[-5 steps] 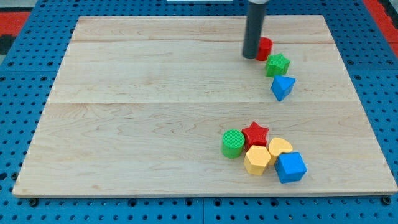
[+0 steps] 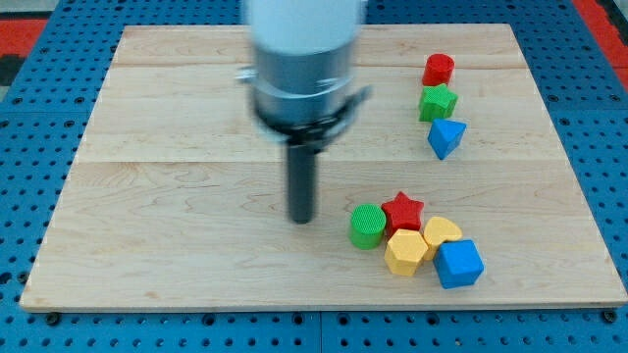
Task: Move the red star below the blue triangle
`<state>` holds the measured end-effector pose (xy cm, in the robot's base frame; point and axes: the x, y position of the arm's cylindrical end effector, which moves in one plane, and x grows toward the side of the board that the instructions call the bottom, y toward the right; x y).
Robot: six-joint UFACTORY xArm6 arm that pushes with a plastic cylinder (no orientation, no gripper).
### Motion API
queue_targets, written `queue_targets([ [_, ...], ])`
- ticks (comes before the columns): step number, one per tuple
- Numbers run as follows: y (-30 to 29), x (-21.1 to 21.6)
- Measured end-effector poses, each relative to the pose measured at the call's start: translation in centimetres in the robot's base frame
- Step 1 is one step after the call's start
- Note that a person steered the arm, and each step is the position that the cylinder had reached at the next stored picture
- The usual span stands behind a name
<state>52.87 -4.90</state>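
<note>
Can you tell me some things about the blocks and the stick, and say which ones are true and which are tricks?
1. My tip is to the view's left of the green cylinder. True.
2. The red star already sits below the blue triangle. False: it is lower but off to the view's left, in the cluster.
3. My tip touches the red star. False: the green cylinder lies between them.
4. The blue cube is beside the yellow hexagon. True.

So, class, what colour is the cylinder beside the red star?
Green, seen clearly in the camera view.
</note>
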Motion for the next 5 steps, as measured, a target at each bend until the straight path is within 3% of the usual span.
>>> queue_targets([
  [1, 2.8, 4.1],
  [3, 13.2, 1.5],
  [5, 14.3, -1.3],
])
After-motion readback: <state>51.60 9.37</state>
